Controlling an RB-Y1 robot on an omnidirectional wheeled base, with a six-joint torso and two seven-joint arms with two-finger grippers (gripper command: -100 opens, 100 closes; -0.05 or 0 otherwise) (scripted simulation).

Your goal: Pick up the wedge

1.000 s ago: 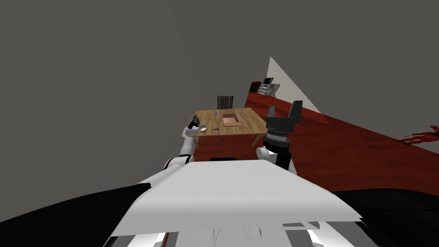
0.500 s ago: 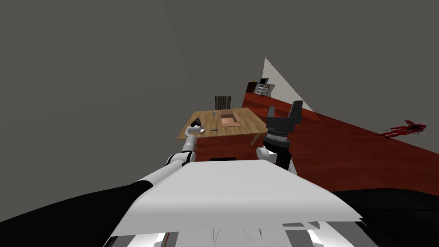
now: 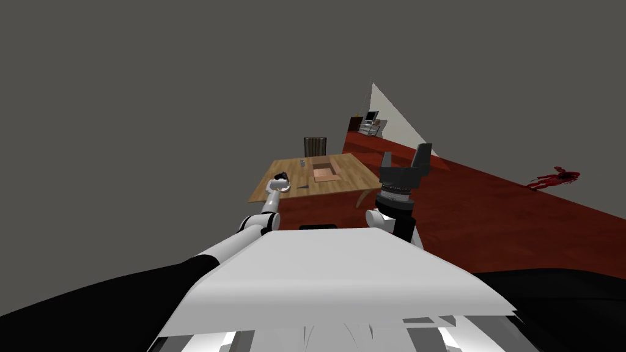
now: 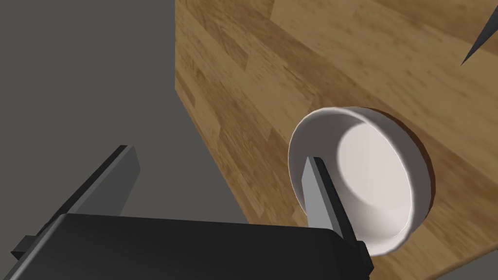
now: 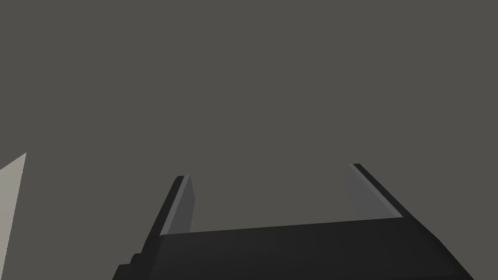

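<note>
Wedge (image 4: pixel 489 31) dark, thin, pointed, on table (image 4: pixel 292 58); left pincer (image 4: pixel 219 158) released at bowl (image 4: pixel 374 170); right pincer (image 5: pixel 270 170) released.

White arms (image 3: pixel 268 208), dark joints — right gripper (image 5: pixel 268 171) a dark box, grey-bladed.

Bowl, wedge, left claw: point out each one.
Bowl (image 4: pixel 369 180): left wrist view, on its inner floor.
Wedge (image 4: pixel 486 34): left wrist view, on its dark tapering end.
Left claw (image 4: pixel 218 155): left wrist view, midway between its open fingertips.

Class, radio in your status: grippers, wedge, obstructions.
Left gripper open at table edge. Right gripper open, raised. Wedge on table, ungrasped. White bowl lies between.
</note>
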